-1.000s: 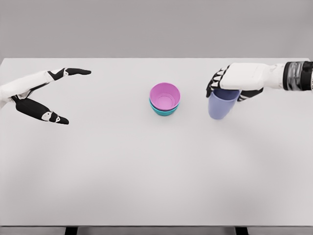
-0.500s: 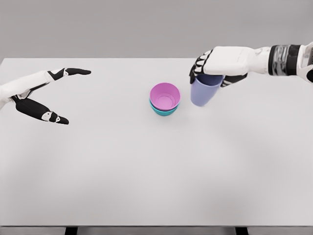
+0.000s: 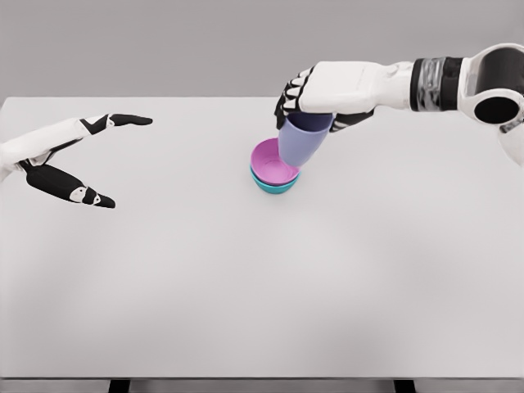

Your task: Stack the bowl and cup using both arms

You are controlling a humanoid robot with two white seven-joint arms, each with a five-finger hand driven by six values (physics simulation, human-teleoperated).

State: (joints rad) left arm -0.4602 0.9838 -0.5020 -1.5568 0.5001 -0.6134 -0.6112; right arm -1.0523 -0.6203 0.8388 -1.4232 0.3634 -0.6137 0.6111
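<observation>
A pink bowl (image 3: 268, 163) sits nested in a teal bowl (image 3: 274, 187) near the middle of the white table (image 3: 246, 286). My right hand (image 3: 315, 102) is shut on the rim of a lavender cup (image 3: 300, 142), which hangs tilted in the air with its base over the pink bowl's right edge. Whether the cup touches the bowl cannot be told. My left hand (image 3: 78, 160) hovers over the table's left side, open, with nothing in it.
The table's far edge runs just behind the right hand, against a grey wall. The front edge lies at the bottom of the picture.
The right hand has carried the lavender cup leftward and slightly up, from right of the bowls to just over the pink bowl's right edge. The left hand has not moved.
</observation>
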